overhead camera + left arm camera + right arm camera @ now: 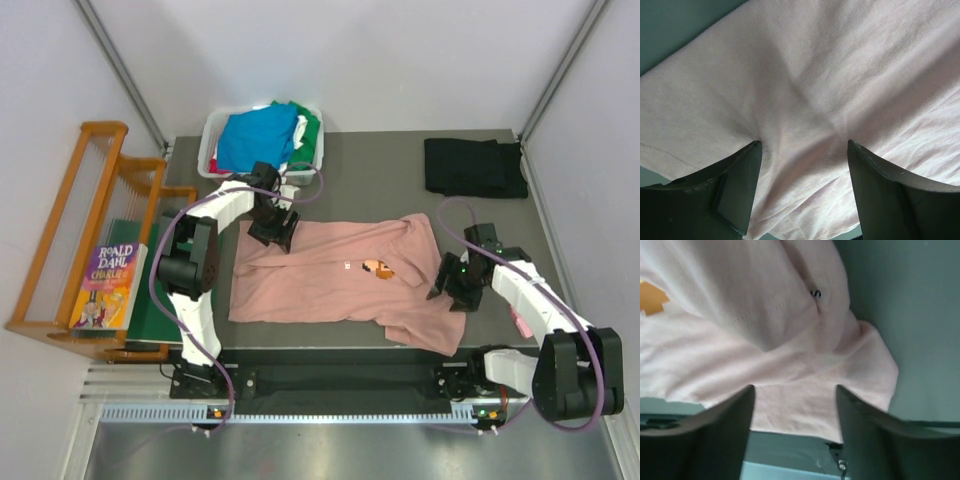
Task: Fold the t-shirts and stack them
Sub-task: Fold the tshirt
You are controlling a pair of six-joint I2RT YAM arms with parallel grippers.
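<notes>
1. The left gripper [805, 145] stands with its jaws well apart over the far-left edge of the dusty-pink t-shirt [330, 285] and grips nothing, though creases run toward its fingers.
2. The right gripper [795, 387] is likewise spread wide above that shirt's right end, with nothing pinched.
3. The pink shirt lies spread across the middle of the table [380, 160], rumpled and not yet folded.
4. A black t-shirt [473, 166] lies folded at the far right corner — probably the start of the stack.
5. A blue t-shirt [255, 140] and green and white ones wait in the basket [208, 150], so most of the task remains.
6. The number of shirts in the basket is hidden — and I cannot tell whether the fingertips touch cloth.
</notes>
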